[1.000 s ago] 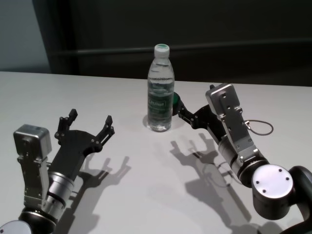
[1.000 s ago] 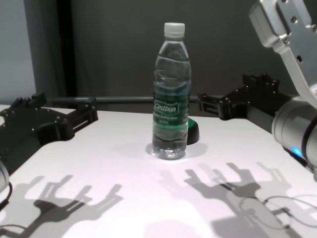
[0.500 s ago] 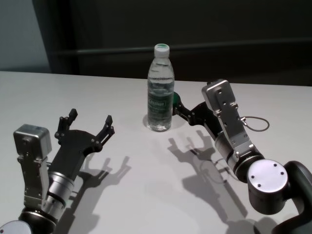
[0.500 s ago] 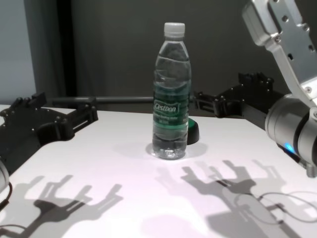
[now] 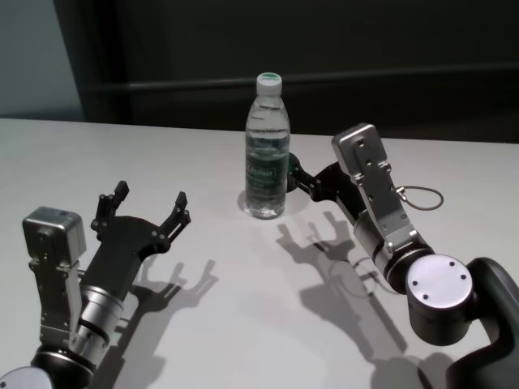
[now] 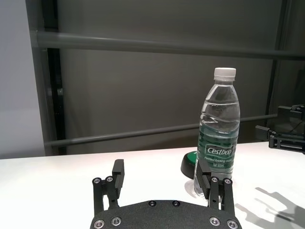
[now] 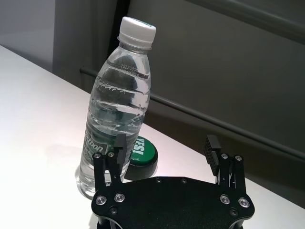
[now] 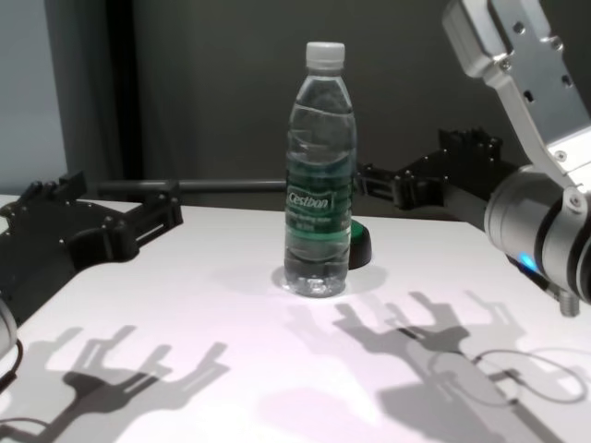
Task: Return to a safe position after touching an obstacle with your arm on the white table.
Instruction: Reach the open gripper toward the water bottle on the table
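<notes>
Over the left part of the white table (image 5: 203, 324), the left gripper (image 5: 150, 207) hangs low above the surface with its two black fingers spread wide and nothing between them, well apart from everything else. To its right, about mid-table and toward the far edge, the water bottle (image 5: 267, 150) stands upright with its white cap on and its green label facing the chest camera. A small dark dome with a green top (image 8: 359, 245) sits on the table just behind the bottle's base on the right side; whether the two touch cannot be told. Right of that, the right gripper (image 7: 164, 148) reaches in above the table toward the bottle — its fingers are parted and hold nothing. In the right wrist view one fingertip (image 7: 120, 143) overlaps the bottle's lower body, and the chest view shows no visible gap between that gripper's tips and the bottle, but contact cannot be confirmed.
</notes>
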